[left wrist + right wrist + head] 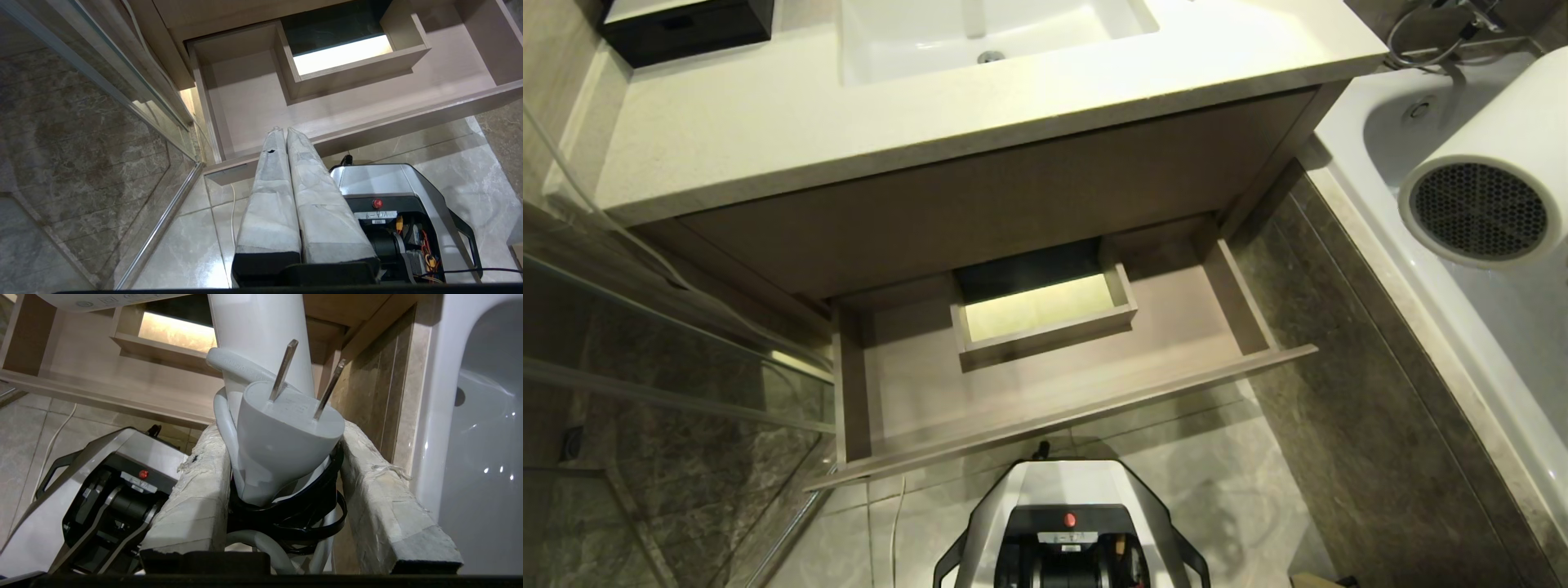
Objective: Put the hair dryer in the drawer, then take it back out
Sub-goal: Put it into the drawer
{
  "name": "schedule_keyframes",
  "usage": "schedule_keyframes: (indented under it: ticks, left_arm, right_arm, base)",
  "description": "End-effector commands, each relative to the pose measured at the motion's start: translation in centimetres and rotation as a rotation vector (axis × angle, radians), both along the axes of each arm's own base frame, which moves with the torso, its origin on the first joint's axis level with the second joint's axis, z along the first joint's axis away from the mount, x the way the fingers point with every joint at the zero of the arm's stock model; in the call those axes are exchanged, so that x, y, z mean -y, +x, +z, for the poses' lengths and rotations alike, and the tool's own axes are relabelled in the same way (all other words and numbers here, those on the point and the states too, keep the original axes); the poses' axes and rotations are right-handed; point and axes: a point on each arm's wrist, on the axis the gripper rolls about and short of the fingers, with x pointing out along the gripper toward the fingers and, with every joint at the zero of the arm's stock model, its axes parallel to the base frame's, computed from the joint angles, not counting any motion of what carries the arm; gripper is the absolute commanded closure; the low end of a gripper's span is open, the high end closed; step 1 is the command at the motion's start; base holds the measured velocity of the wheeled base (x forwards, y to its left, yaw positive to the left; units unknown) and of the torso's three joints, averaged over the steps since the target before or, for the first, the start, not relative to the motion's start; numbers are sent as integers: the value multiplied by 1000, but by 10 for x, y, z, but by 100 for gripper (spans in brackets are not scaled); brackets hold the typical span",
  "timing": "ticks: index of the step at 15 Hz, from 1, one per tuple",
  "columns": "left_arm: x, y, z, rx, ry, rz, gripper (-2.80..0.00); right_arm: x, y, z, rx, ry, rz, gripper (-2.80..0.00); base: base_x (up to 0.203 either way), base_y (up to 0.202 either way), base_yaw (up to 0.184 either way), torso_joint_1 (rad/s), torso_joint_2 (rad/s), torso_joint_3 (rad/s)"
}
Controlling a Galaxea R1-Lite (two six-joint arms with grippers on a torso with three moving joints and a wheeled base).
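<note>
Right end effector [282, 457] clamps hair dryer [1486, 180] w/ bundled cord, right of drawer [1062, 420]; loose plug [286, 433] may snag drawer's rim.

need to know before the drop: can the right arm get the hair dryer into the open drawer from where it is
Probably yes. The right gripper holds the hair dryer up beside the bathtub, and the drawer stands pulled out with bare floor around its boxed cutout.

Floor [1225, 482]: grey marble tiles below me; my base [1066, 523] and 1 white cord [894, 523] rest on it.
Counter [768, 122]: pale stone, 1 black box [686, 24] on it.
</note>
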Motion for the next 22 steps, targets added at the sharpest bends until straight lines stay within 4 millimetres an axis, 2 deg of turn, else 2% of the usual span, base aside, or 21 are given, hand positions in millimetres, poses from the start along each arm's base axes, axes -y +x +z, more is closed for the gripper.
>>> schedule_keyframes:
  ticks: [1,22]
  left_arm:
    - [0,0,0,0,0,0,0]
    - [0,0,0,0,0,1,0]
  right_arm:
    - [1,-6,-4,4,-2,3,0]
    - [1,-12,-27,-43,26,-3,0]
  base:
    - [0,0,0,-132,249,112]
    - [0,0,0,-191,327,134]
